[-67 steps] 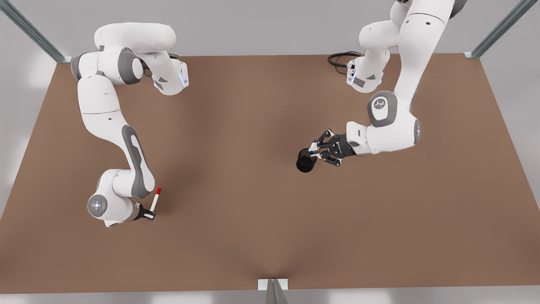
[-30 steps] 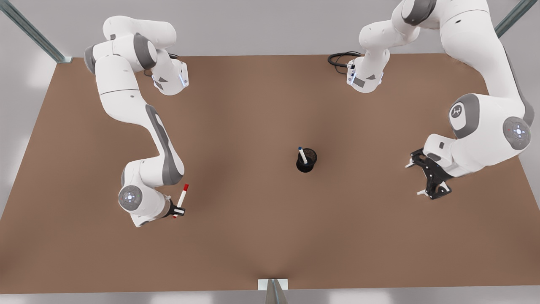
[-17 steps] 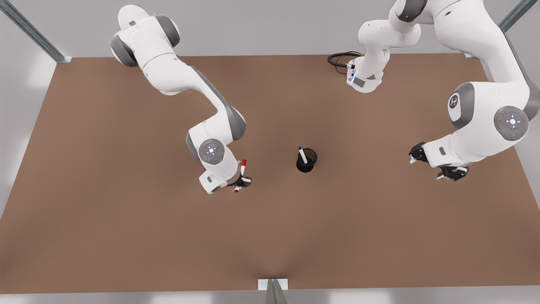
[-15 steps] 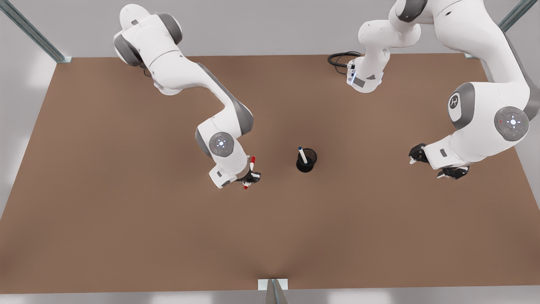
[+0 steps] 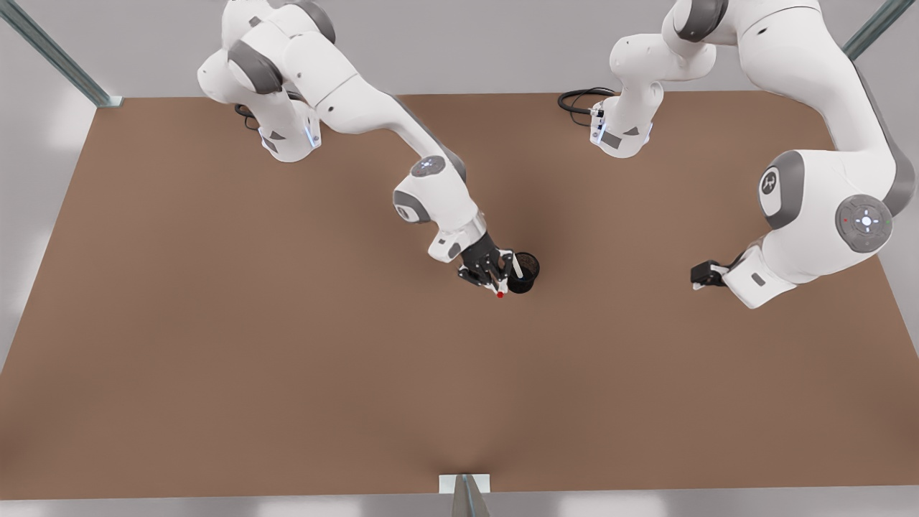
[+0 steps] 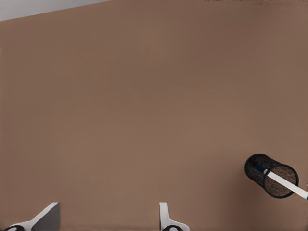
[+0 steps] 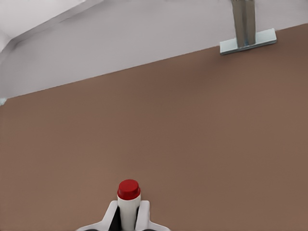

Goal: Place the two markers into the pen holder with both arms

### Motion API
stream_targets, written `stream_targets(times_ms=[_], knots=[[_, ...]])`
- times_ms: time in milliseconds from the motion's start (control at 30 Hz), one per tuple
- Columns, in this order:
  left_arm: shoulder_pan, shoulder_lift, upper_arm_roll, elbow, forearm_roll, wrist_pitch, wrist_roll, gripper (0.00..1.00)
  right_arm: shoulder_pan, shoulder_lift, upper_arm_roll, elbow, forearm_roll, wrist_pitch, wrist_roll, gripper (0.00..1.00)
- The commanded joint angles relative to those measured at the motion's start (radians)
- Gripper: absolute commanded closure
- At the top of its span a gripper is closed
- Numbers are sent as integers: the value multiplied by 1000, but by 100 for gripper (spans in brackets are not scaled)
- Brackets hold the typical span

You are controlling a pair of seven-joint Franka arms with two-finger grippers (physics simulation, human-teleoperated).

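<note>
The black mesh pen holder (image 5: 530, 271) stands upright mid-table, with the blue-capped marker (image 5: 515, 267) leaning in it. My right gripper (image 5: 495, 276), on the arm at the front view's left, hovers right beside the holder, shut on the red-capped marker (image 5: 500, 294). The right wrist view has the red-capped marker (image 7: 128, 197) pinched between the right gripper (image 7: 128, 219) fingers. My left gripper (image 5: 707, 275) waits at the front view's right, well away from the holder. In the left wrist view, the left gripper (image 6: 106, 221) is open and empty, with the pen holder (image 6: 271, 175) and blue-capped marker (image 6: 284, 183) off in the distance.
The brown table (image 5: 287, 373) carries both arm bases at its far edge, with a coiled black cable (image 5: 580, 100) next to one. A metal bracket (image 5: 464, 482) sits at the near edge, and the metal bracket (image 7: 248, 41) is in the right wrist view too.
My right arm carried the red-capped marker from the front view's left across to the pen holder. My left arm left the blue-capped marker in the holder and pulled away, its gripper open.
</note>
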Motion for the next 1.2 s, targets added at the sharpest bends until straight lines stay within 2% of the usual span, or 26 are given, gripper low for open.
stream_targets(times_ms=[0, 100, 200, 233, 300, 533, 867, 933, 967, 1000, 1033, 1167], knots=[[-5, -1, -1, 1, 3, 0, -265, 0, 25, 20, -27, -4, -78, 357, 147, 79], [-3, -1, -1, 1, -2, 0, -265, 0, 70, 3, -87, -67, -129, 420, 141, 79], [-2, -1, -1, 1, -2, 0, -265, 0, 83, 1, -101, -110, -150, 459, 140, 79], [-2, -1, -1, 1, -2, 1, -265, 0, 126, 3, -150, -108, -155, 459, 140, 79], [-2, 10, -1, 1, 0, 8, -265, 0, 165, 16, -195, -107, -155, 466, 138, 79], [3, 13, -2, 1, -3, 14, -265, 0, 166, 99, -195, -95, -168, 505, 138, 79], [4, 20, -1, 1, -3, 23, -265, 0, 174, 108, -195, -91, -178, 505, 132, 79], [4, 22, -1, 1, -3, 24, -265, 0, 174, 110, -195, -91, -178, 505, 132, 76], [3, 25, -1, 1, -3, 24, -265, 0, 174, 110, -195, -91, -176, 505, 132, 54], [4, 27, -1, -1, -3, 31, -265, 0, 173, 110, -195, -91, -176, 505, 132, 18], [4, 28, -1, -1, -3, 35, -265, 0, 173, 110, -193, -91, -176, 505, 132, 0], [4, 34, -1, 1, -3, 41, -265, 0, 171, 101, -193, -91, -176, 505, 132, 0]])
